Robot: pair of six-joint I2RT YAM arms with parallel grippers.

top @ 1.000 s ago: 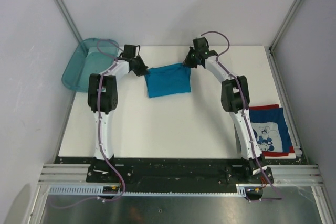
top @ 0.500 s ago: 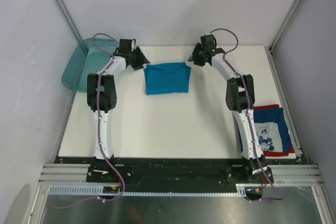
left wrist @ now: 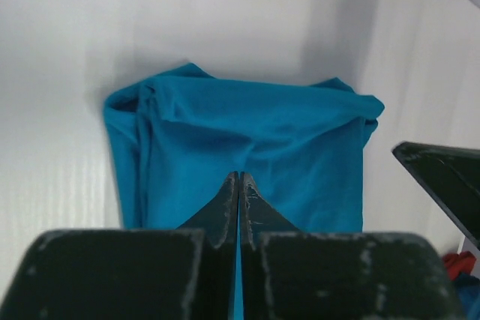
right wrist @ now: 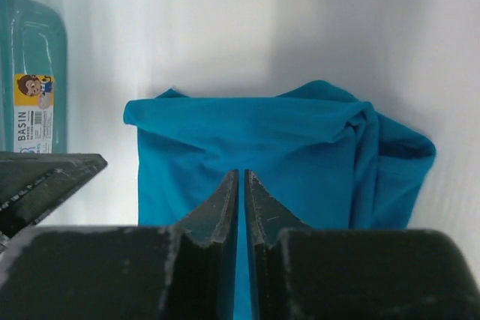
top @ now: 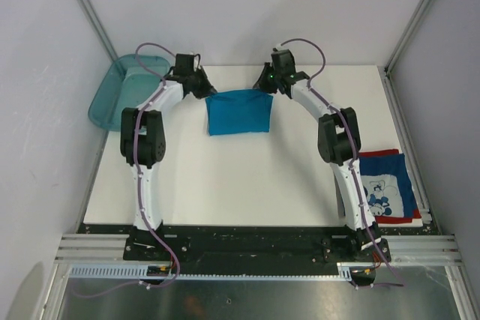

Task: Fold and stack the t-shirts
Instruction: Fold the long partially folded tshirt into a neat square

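- Returning to the far corners of the teal shirt [top: 238, 112], the left tool [top: 204, 89] is pressing fully closed and the right tool [top: 266, 84] is nearly closed; grip unclear.
- Teal shirt is lying folded on the far bench [top: 225, 177].
- Pinching only one layer risks pulling the fold open.

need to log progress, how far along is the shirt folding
Done: the printed shirt lies folded at the right edge of the table. In hand: the teal shirt is folded to a small rectangle at the far middle, with the left gripper and right gripper closed empty above its far corners, seemingly for a further fold or a move. Left: the two shirts lie apart, so stacking is not yet done.
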